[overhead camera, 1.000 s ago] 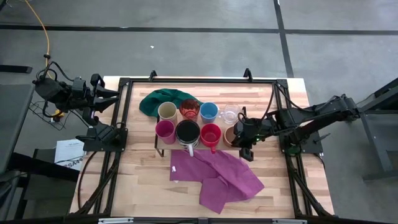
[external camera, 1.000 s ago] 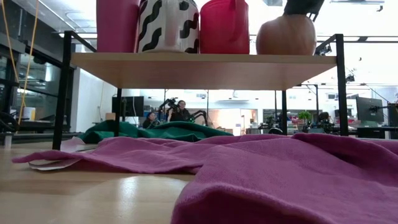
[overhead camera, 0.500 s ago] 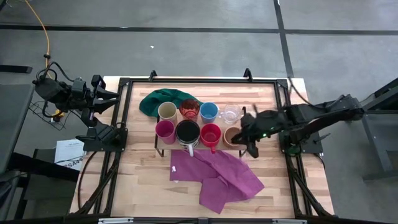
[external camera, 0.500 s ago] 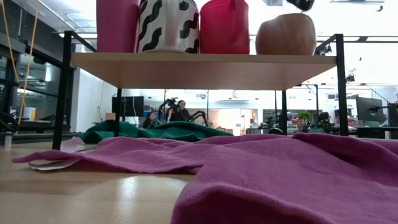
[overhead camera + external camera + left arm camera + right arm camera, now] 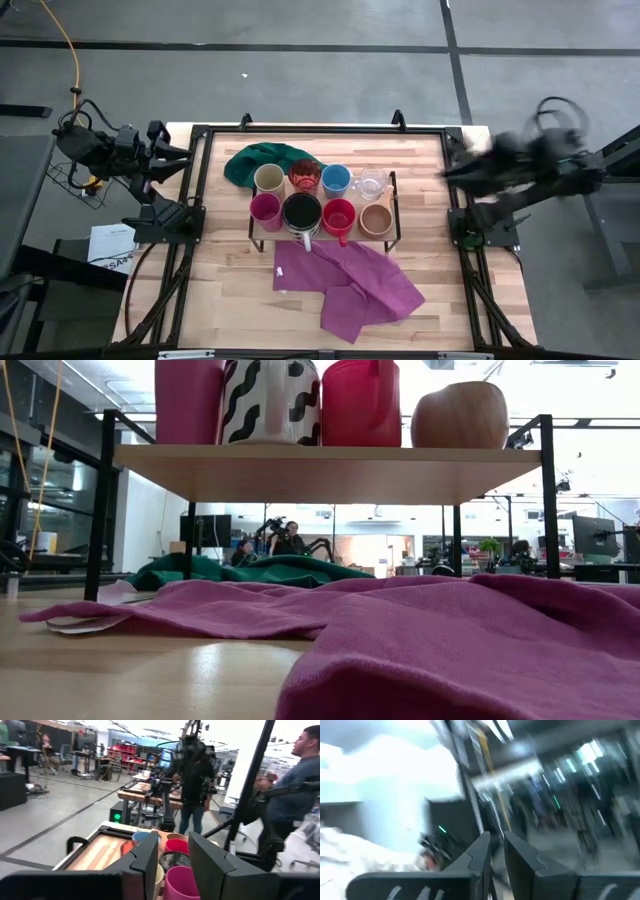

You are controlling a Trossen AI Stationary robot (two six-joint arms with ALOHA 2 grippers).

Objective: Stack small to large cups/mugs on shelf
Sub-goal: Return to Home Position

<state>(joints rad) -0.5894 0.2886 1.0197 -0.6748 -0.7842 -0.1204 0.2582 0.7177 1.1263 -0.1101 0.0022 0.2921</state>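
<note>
Left hand (image 5: 173, 842) hangs at the surface's (image 5: 230, 285) left edge, near the back-left corner, well apart from the shelf (image 5: 330, 460). It's released, w/ a clear gap btwn its fingers and nothing in it. Green cloth (image 5: 262, 158) is bunched on the surface just behind the shelf's left end. The shelf stands mid-surface w/ eight cups on it, two rows of four. Back row, left to right: cream cup (image 5: 269, 179), translucent red cup (image 5: 304, 176), blue cup (image 5: 336, 179), clear glass cup (image 5: 371, 184). Front row, left to right: magenta cup (image 5: 265, 208), then striped mug (image 5: 302, 212), the biggest of the lot, its handle poking out over the front edge. Next is red mug (image 5: 339, 216), handle also to the front, and tan wooden cup (image 5: 376, 219) is at the right end. All are upright, neighbours touching or just beside each other. The low view has the front row standing on the board, tan wooden cup near the right front leg. Purple cloth (image 5: 355, 280) lies rumpled on the surface in front of the shelf, mostly toward its right half, its back edge reaching the shelf's front. Right hand (image 5: 496, 840) is over the surface's right side, by the frame rail, well apart from the shelf and every cup. It's too blurred, so can't tell whether it's released or clenched.
</note>
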